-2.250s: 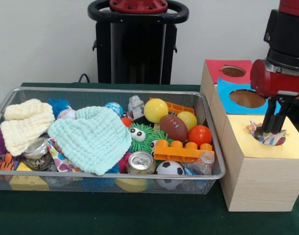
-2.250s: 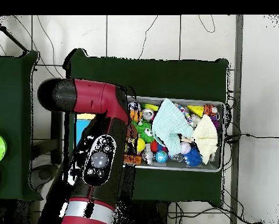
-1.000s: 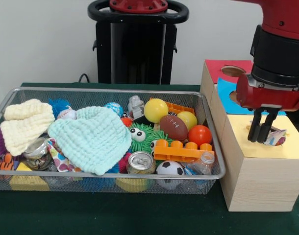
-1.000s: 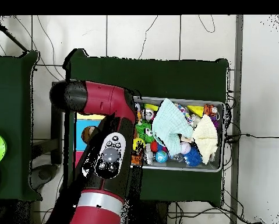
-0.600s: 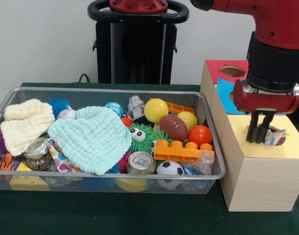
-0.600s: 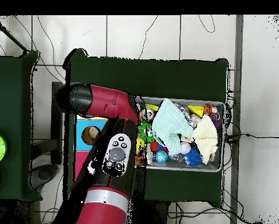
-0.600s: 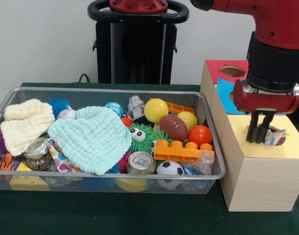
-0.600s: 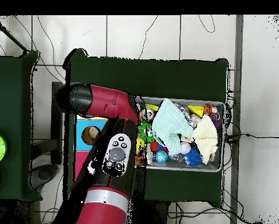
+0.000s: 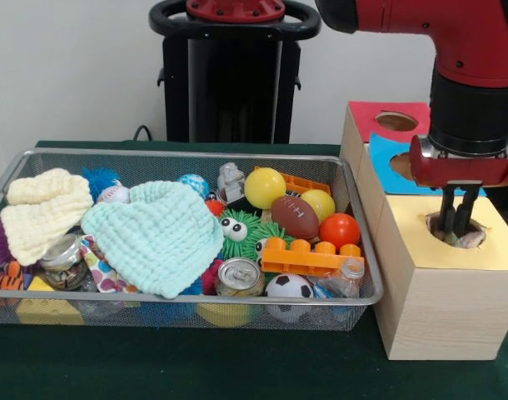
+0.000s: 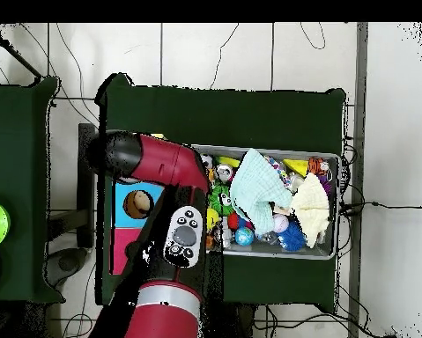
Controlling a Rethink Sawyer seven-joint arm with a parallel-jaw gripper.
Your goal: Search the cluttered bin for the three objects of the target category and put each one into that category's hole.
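- The hand (image 9: 458,227) hung straight down over the hole (image 9: 459,232) in the yellow-topped wooden box (image 9: 441,292), its two dark fingers (image 9: 448,215) pressed close together with their tips at the rim of the opening.
- Directly beneath the fingertips, a crumpled, patterned scrap (image 9: 469,240) lay in the mouth of the hole; I could not tell whether the fingers touched it, though they did not appear to pinch it.
- That scrap looked light, soft and easily crushed, so I judged it would fold under any push and would need no firm grip.
- Further such items, if of the same kind, seemed to lie in the wire bin (image 9: 187,312), well off to the side of the hand: a colourful patterned piece (image 9: 100,268) showed beside the glass jar (image 9: 62,260), partly under the mint cloth (image 9: 154,233).
- Thin, limp stuff like that would be best pinched at a raised fold or free corner, not pressed flat against the mesh.
- The cloth draped over it was soft and would likely drag along if caught.
- The overhead view showed only the arm (image 10: 170,238) covering the box, so it added nothing about the fingers.
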